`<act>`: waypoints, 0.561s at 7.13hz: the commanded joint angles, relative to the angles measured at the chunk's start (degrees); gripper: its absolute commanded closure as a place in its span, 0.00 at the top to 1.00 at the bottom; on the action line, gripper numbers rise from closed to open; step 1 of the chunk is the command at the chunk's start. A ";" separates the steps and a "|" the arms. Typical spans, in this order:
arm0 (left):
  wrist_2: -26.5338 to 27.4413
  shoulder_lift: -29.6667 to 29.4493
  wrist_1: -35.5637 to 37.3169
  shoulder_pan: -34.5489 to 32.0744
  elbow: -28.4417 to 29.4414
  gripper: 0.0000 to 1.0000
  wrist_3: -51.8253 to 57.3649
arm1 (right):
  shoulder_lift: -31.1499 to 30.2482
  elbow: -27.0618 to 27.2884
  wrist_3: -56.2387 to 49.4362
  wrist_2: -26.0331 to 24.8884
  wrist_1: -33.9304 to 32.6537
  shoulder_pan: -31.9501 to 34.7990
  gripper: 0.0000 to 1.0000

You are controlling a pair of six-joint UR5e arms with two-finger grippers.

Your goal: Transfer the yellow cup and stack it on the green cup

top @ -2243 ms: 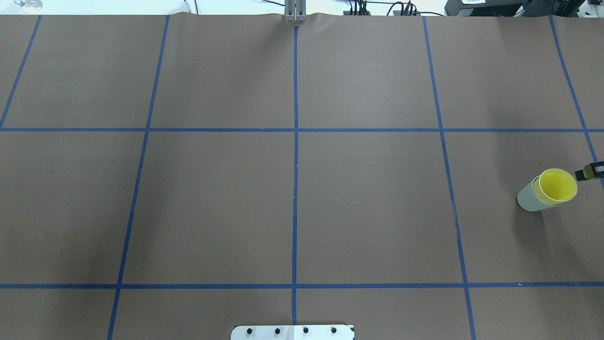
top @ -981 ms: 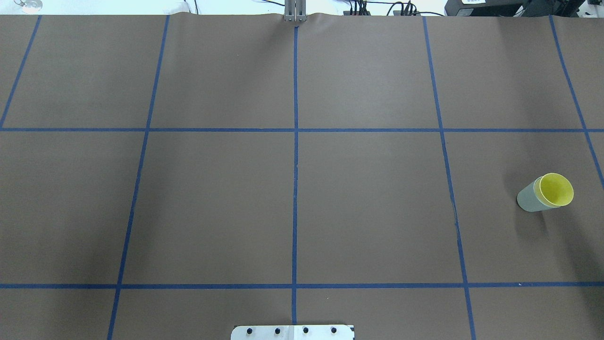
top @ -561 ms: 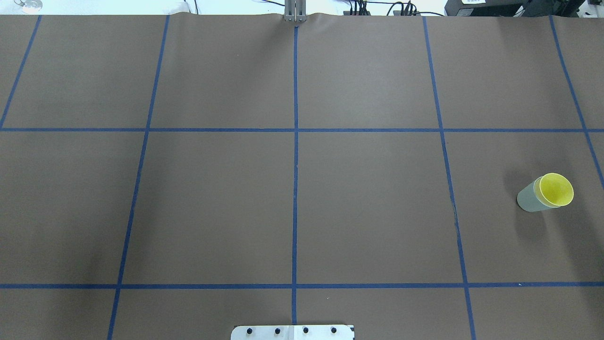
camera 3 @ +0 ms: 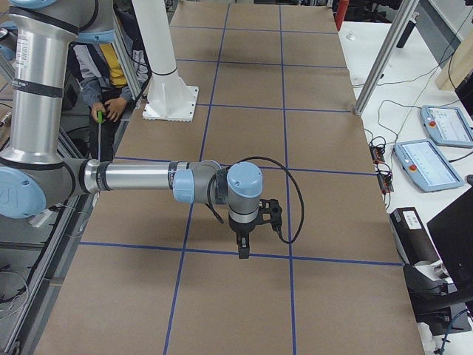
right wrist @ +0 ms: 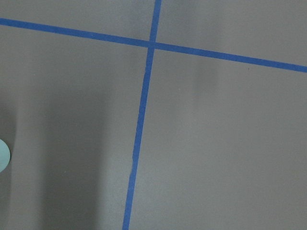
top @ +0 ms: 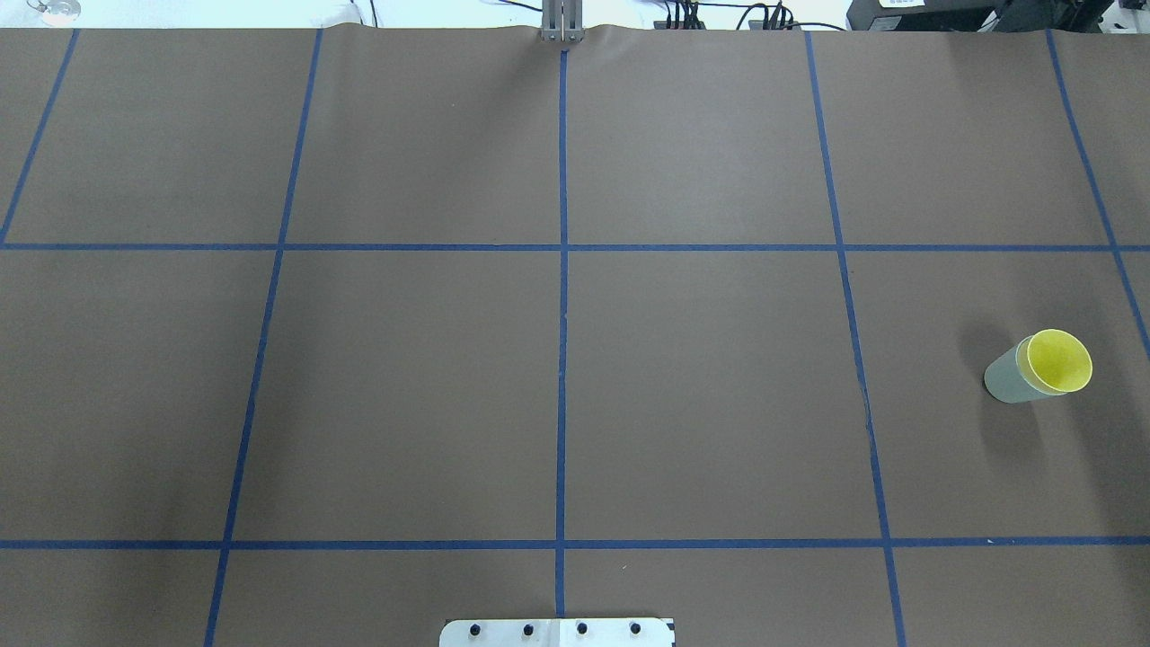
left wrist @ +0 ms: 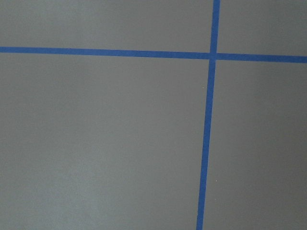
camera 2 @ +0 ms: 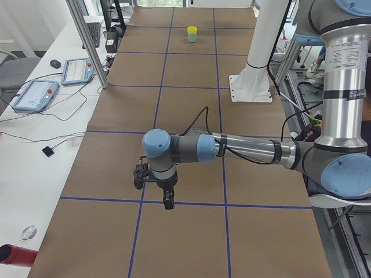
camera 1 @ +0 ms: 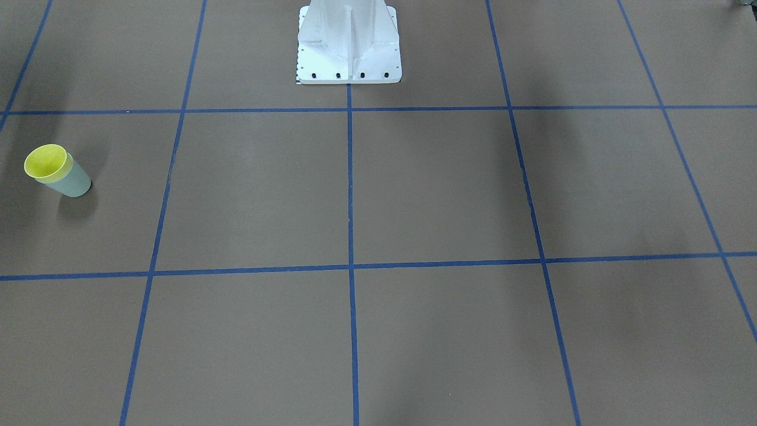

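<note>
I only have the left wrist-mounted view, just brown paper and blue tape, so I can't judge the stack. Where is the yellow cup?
Observer: The yellow cup sits nested inside the green cup, upright, on the robot's right side.
Operator: Is a claw holding it?
Observer: No. The overhead view shows nothing touching or hovering over the cups.
Operator: Where is my left claw, then?
Observer: The left claw hangs pointing down, far from the cups; the exterior left view shows them at the opposite end.

Brown blue-gridded table [top: 404, 386], yellow cup [top: 1060, 361], mint-green cup [top: 1004, 383].
</note>
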 commanded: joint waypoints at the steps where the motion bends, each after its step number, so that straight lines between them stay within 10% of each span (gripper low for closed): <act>1: -6.03 -0.03 0.02 -1.00 0.00 1.00 -2.20 | -0.06 -0.12 -0.04 0.00 0.00 0.01 1.00; 4: -5.54 3.31 -18.50 -0.48 2.36 1.00 -3.63 | -0.06 -0.03 0.05 0.18 0.00 0.01 1.00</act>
